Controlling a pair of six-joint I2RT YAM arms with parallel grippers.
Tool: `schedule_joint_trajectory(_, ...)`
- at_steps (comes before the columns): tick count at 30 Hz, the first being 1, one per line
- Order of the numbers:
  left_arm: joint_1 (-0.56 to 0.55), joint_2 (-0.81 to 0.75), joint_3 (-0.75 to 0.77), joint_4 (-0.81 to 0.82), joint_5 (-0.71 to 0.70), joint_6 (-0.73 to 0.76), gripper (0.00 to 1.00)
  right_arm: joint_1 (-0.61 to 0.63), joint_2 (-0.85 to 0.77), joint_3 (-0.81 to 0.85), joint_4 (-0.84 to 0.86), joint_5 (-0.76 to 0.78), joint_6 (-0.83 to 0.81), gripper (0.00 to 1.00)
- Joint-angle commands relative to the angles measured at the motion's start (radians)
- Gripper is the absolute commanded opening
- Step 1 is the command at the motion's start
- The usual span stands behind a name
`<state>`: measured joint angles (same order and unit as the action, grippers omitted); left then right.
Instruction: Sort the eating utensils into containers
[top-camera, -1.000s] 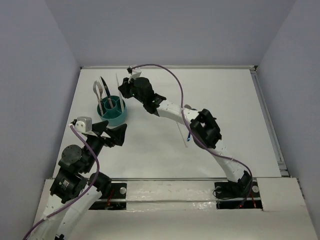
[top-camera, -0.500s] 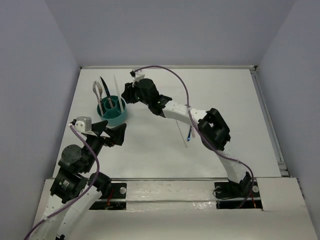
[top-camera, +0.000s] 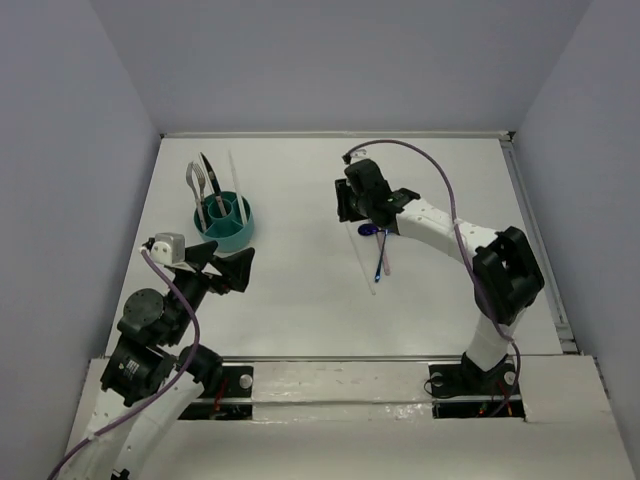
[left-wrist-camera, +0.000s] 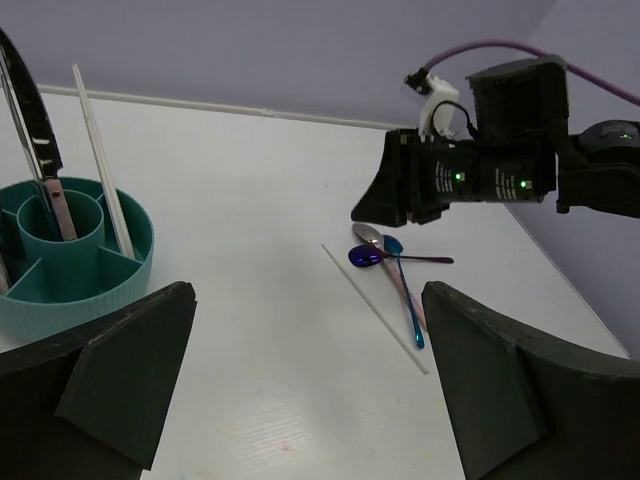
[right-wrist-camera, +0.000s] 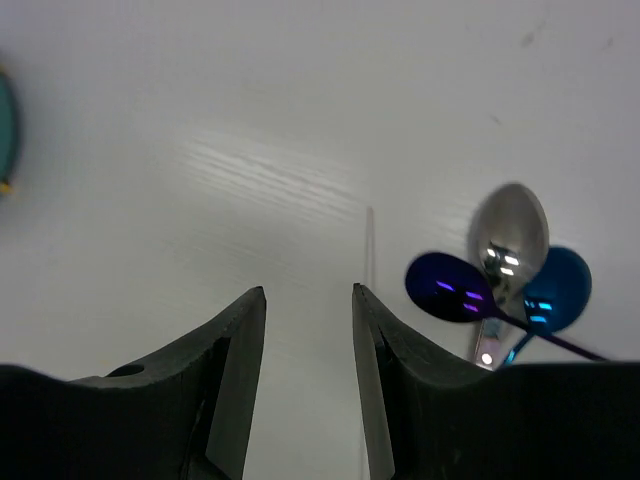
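The teal caddy (top-camera: 238, 236) stands at the left with a silver fork (top-camera: 196, 180), a dark knife (top-camera: 209, 172) and a pale chopstick (top-camera: 234, 175) upright in it; the left wrist view shows the same caddy (left-wrist-camera: 100, 285). Three spoons, silver (right-wrist-camera: 512, 235), purple (right-wrist-camera: 448, 287) and blue (right-wrist-camera: 558, 290), lie crossed on the table beside a loose chopstick (top-camera: 366, 262). My right gripper (top-camera: 345, 208) hovers just left of the spoons, open and empty (right-wrist-camera: 308, 292). My left gripper (top-camera: 225, 262) hangs open below the caddy, holding nothing (left-wrist-camera: 307, 292).
The white table (top-camera: 300, 290) is bounded by a raised rail (top-camera: 530, 220) on the right and grey walls at the back and sides. The right arm's purple cable (top-camera: 420, 150) loops above it. Both arm bases sit at the near edge.
My right gripper opened at the caddy, left a chopstick standing in it, and swung right to the spoons. The left arm has not moved.
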<state>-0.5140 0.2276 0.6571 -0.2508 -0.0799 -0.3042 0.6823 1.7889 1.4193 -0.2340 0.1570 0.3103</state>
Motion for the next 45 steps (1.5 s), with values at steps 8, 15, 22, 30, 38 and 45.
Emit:
schedule_joint_trajectory(8, 0.023, 0.042, 0.026, 0.061, 0.031, 0.008, 0.99, -0.027, 0.086, -0.034, -0.272, 0.013, -0.025, 0.48)
schedule_joint_trajectory(15, 0.032, 0.053, 0.024, 0.065, 0.04, 0.008, 0.99, -0.046, 0.161, -0.031, -0.271, -0.019, -0.03, 0.47)
schedule_joint_trajectory(22, 0.032, 0.052, 0.026, 0.064, 0.04, 0.01, 0.99, -0.046, 0.231, 0.012, -0.286, -0.06, -0.025, 0.34)
schedule_joint_trajectory(30, 0.032, 0.045, 0.026, 0.064, 0.04, 0.01, 0.99, -0.036, 0.254, 0.047, -0.275, -0.132, -0.016, 0.0)
schedule_joint_trajectory(38, 0.032, 0.042, 0.026, 0.065, 0.039, 0.011, 0.99, -0.017, 0.196, 0.041, -0.082, -0.283, 0.041, 0.0)
schedule_joint_trajectory(45, 0.032, 0.041, 0.026, 0.067, 0.04, 0.01, 0.99, -0.017, 0.066, -0.022, 0.206, -0.389, 0.095, 0.0)
